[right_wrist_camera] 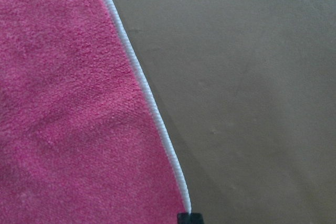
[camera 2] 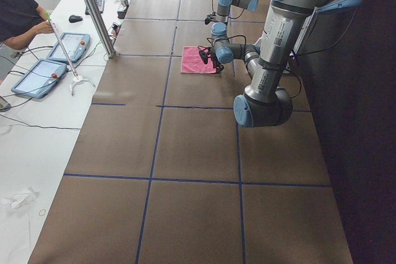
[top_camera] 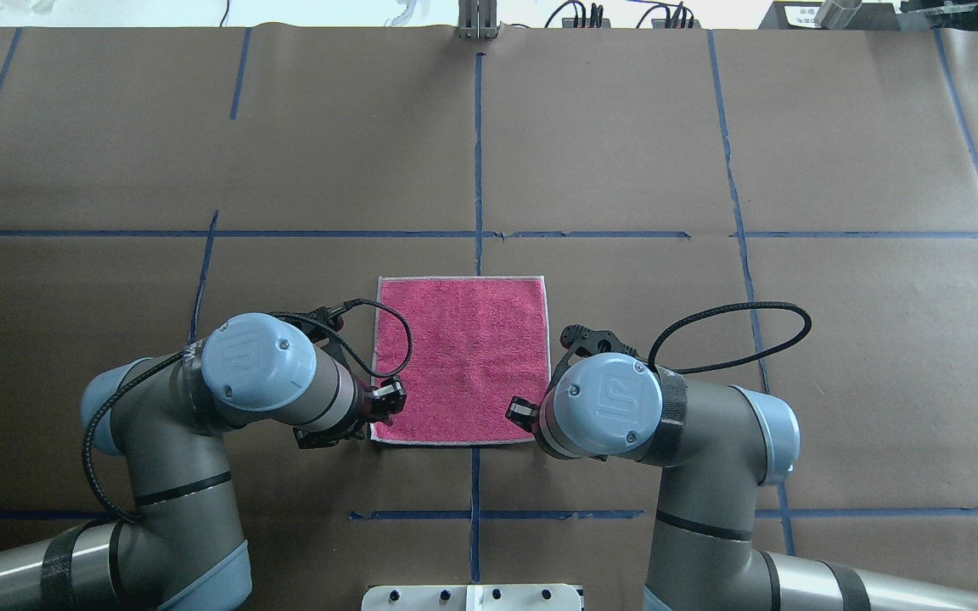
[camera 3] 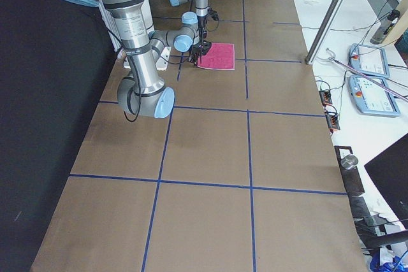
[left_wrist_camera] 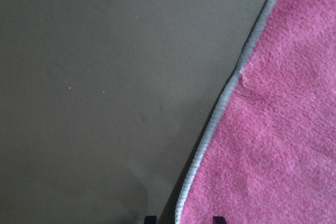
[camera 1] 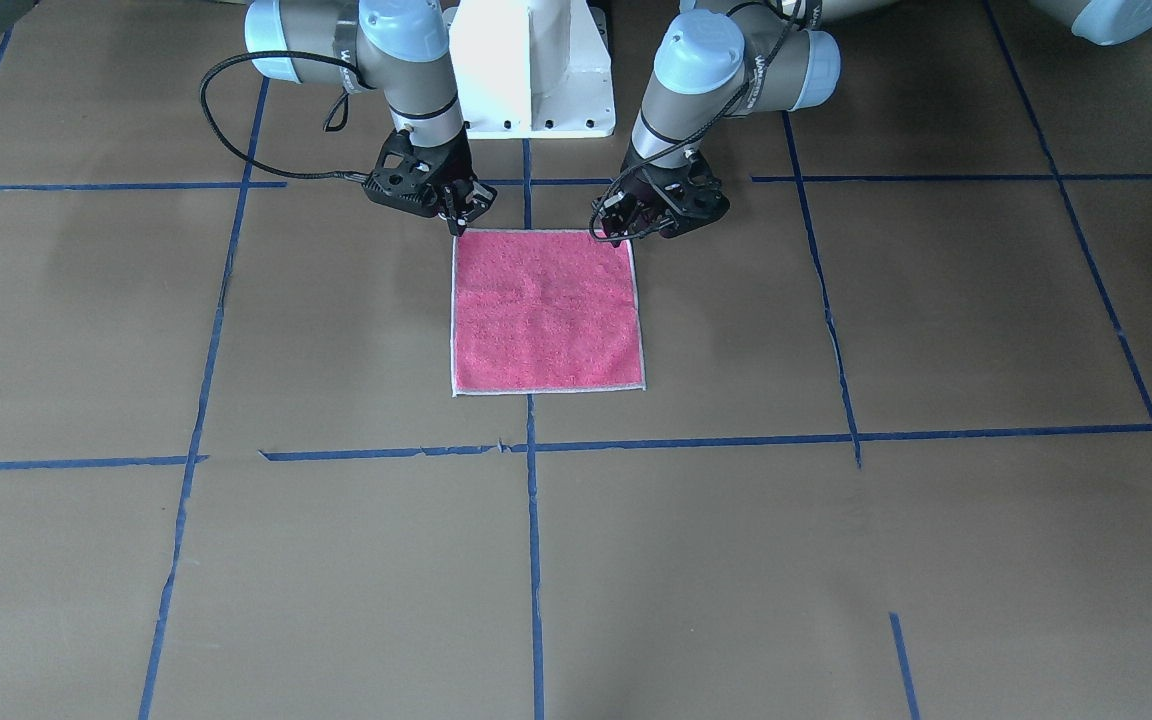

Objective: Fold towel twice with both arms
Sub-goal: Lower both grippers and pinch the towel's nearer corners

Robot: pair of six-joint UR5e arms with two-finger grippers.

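The towel (camera 1: pixel 546 310) lies flat and pink face up on the brown table, its pale stitched edge all around; it also shows in the overhead view (top_camera: pixel 462 356). My left gripper (camera 1: pixel 624 236) is low over the towel's corner nearest the robot. In the left wrist view its two fingertips (left_wrist_camera: pixel 184 219) stand apart and straddle the towel's edge (left_wrist_camera: pixel 220 108). My right gripper (camera 1: pixel 458 218) is at the other robot-side corner. In the right wrist view its tips (right_wrist_camera: pixel 189 217) show as one black block, together at the towel's corner (right_wrist_camera: pixel 68 103).
The white pedestal base (camera 1: pixel 533 70) stands just behind the grippers. Blue tape lines (camera 1: pixel 533 520) cross the brown paper table. In the exterior left view a metal pole (camera 2: pixel 93 10), tablets (camera 2: pixel 37 77) and an operator (camera 2: pixel 18 17) are at the table's far side.
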